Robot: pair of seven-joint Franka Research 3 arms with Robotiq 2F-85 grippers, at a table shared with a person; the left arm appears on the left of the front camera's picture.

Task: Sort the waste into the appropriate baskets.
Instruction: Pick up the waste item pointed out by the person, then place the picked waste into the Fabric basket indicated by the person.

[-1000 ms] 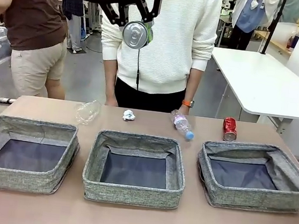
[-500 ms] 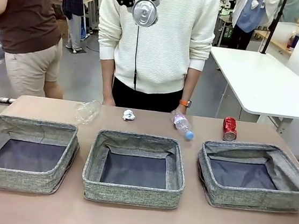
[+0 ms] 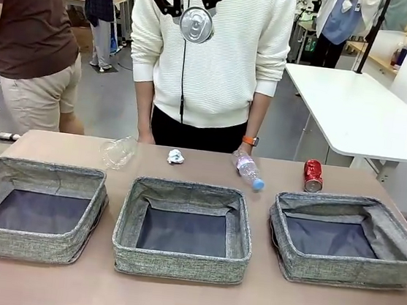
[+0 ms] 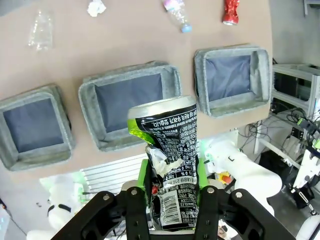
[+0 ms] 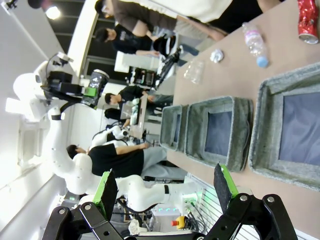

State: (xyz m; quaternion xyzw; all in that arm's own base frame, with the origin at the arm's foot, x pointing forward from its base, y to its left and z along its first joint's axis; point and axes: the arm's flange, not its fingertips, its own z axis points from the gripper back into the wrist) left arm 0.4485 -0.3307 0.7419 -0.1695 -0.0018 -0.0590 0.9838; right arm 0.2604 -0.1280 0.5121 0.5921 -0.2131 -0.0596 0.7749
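Front view: the left gripper (image 3: 197, 13) hangs at top centre, clamped on the dark can (image 3: 196, 25), whose silver end faces the camera. I judge it is held high for carrying over a bin. Across the lower frame sit the left basket (image 3: 39, 171), middle basket (image 3: 185, 189) and right basket (image 3: 330, 204): grey woven fabric, soft low walls, dark lining, nothing inside. Behind them on the brown table (image 3: 172, 296) lie the crushed bottle (image 3: 119, 152), paper ball (image 3: 176, 156), pink-labelled bottle (image 3: 248, 169) and red can (image 3: 313, 175) in a loose row, unsorted. Left wrist view: green pads (image 4: 144, 172) pinch the can's creased waist. It is thin metal, black with white print, green near the rim. Right wrist view: the right gripper (image 5: 165, 190) gapes wide, nothing between its fingers, looking along the basket row, probably idle.
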